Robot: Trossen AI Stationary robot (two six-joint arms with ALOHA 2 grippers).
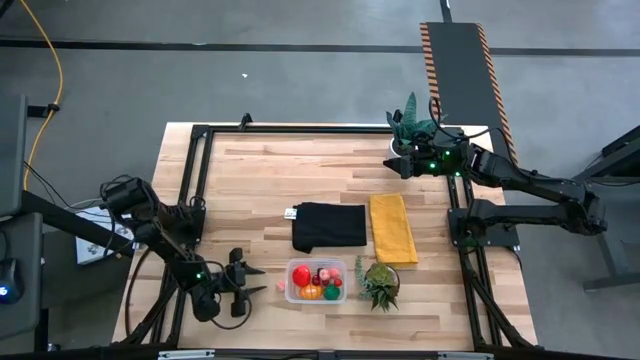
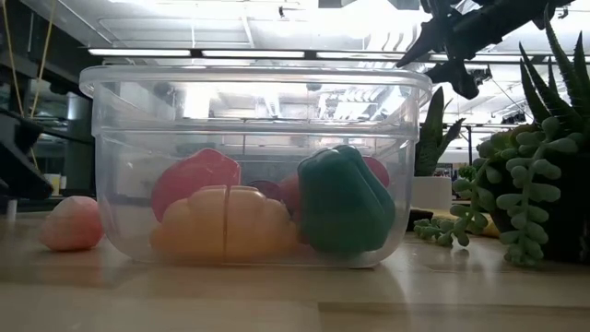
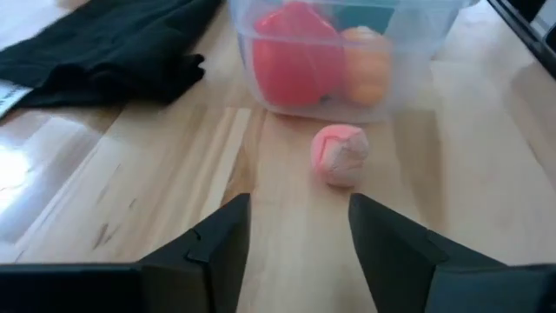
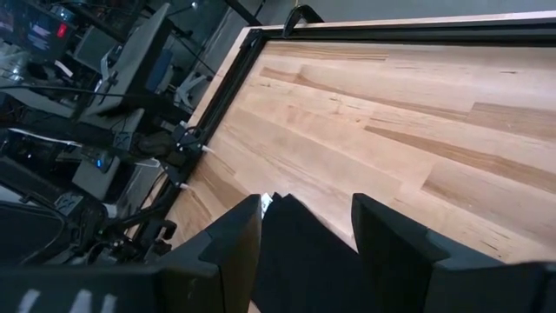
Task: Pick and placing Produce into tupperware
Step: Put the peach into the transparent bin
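Observation:
The clear tupperware (image 1: 316, 280) (image 2: 253, 166) stands near the table's front edge on its flat bottom. It holds a red piece (image 3: 295, 52), an orange piece (image 2: 226, 221) and a green piece (image 2: 343, 201). A small pink piece of produce (image 3: 340, 155) (image 1: 281, 288) (image 2: 72, 223) lies on the wood just left of the tub. My left gripper (image 3: 300, 228) (image 1: 252, 282) is open and low, a short way to the left of the pink piece, pointing at it without touching. My right gripper (image 4: 306, 222) (image 1: 400, 162) hangs open and empty, high over the far right.
A black cloth (image 1: 330, 226) and a yellow cloth (image 1: 393, 228) lie mid-table behind the tub. A spiky potted plant (image 1: 380, 284) (image 2: 535, 184) stands right of the tub, another (image 1: 410, 125) at the far right. Bare wood lies left of the cloths.

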